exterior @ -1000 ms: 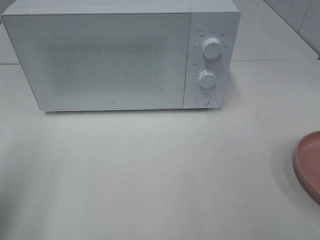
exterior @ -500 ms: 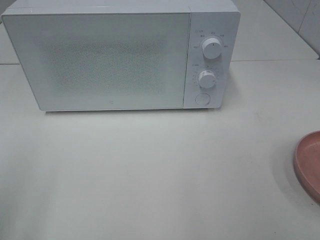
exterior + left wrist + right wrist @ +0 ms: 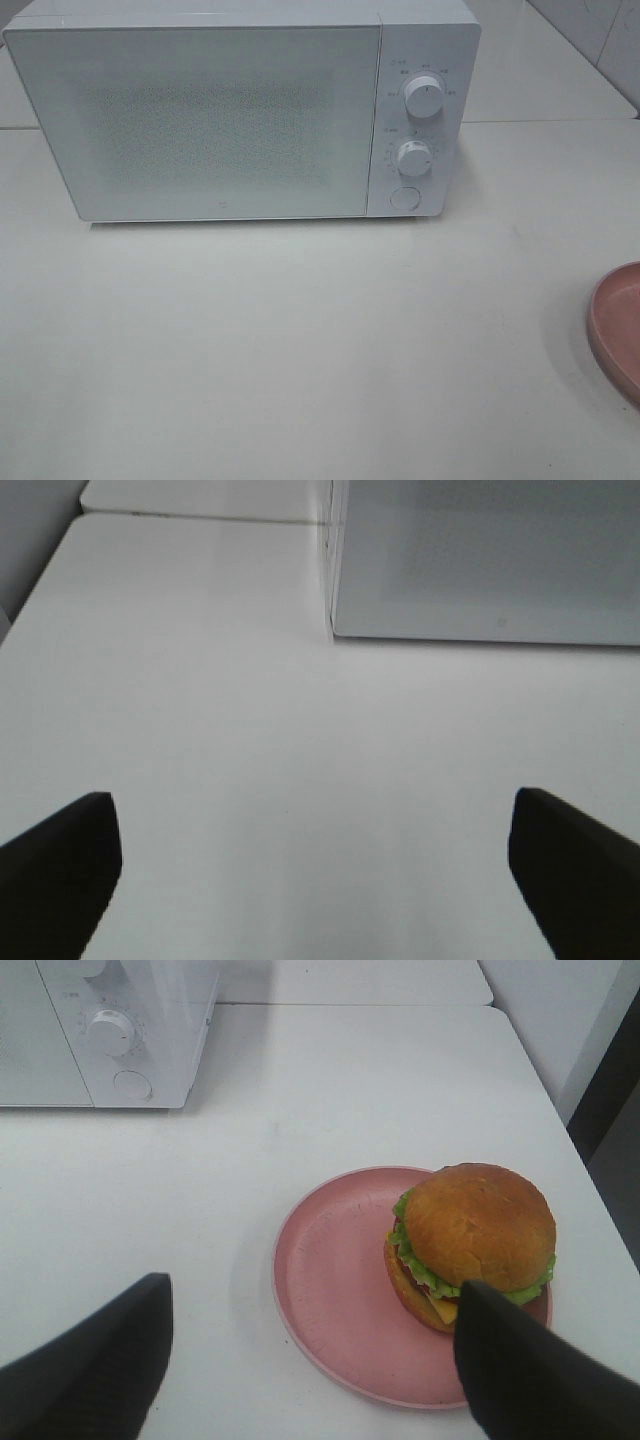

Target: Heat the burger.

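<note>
Nothing done yet as far as I can see. Microwave (image 3: 240, 115) door is closed, burger (image 3: 472, 1245) sits on the pink plate (image 3: 330, 1300), untouched.

My right tool (image 3: 310, 1360) hangs above the surface (image 3: 300, 340) just short of the plate, fingers partly open, nothing between them; one finger overlaps the plate's near edge in the wrist view, but I can't tell if it's touching. My left tool (image 3: 315, 875) is spread wide, empty, over bare surface in front of the microwave's door side, away from the knobs.

Burger position: toward one side of the plate, not centred. Plate is well apart from the microwave, off its control-panel side and nearer to me; the high view only catches its rim at the frame edge.

Left to do, my read: open the door, get the burger inside (with or without the plate), close up, set the two knobs (image 3: 424, 98). So basically the whole job.

Surface: plain white, matte, with a seam running behind the microwave. Nothing else on it that I can see. Pale wall beyond the plate's side, with a dark gap past the surface edge there.
</note>
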`<state>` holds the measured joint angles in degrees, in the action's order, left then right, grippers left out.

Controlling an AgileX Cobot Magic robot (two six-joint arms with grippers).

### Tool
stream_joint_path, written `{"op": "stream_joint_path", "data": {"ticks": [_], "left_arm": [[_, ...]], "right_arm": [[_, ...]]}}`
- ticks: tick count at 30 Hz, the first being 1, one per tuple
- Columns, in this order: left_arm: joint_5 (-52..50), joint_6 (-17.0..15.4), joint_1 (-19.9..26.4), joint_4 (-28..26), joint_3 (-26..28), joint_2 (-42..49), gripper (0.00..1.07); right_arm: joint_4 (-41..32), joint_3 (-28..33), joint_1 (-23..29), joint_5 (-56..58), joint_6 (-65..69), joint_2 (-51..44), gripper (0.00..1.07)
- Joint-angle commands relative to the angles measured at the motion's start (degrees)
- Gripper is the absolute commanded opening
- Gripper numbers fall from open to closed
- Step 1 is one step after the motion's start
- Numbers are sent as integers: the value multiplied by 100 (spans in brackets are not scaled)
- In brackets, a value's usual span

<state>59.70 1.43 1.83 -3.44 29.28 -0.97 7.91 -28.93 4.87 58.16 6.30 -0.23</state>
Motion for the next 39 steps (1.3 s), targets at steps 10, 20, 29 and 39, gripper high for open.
{"op": "stream_joint_path", "data": {"ticks": [10, 20, 29, 39], "left_arm": [[-29, -6, 11, -34, -34, 264, 98], [-29, -6, 11, -34, -34, 252, 98], [-29, -6, 11, -34, -34, 252, 98], [-29, -6, 11, -34, -34, 252, 98]], "right_arm": [[0, 6, -23, -63, 6, -143, 74], [0, 6, -23, -63, 6, -143, 74], [0, 6, -23, -63, 6, -143, 74], [0, 6, -23, -63, 6, -143, 74]]}}
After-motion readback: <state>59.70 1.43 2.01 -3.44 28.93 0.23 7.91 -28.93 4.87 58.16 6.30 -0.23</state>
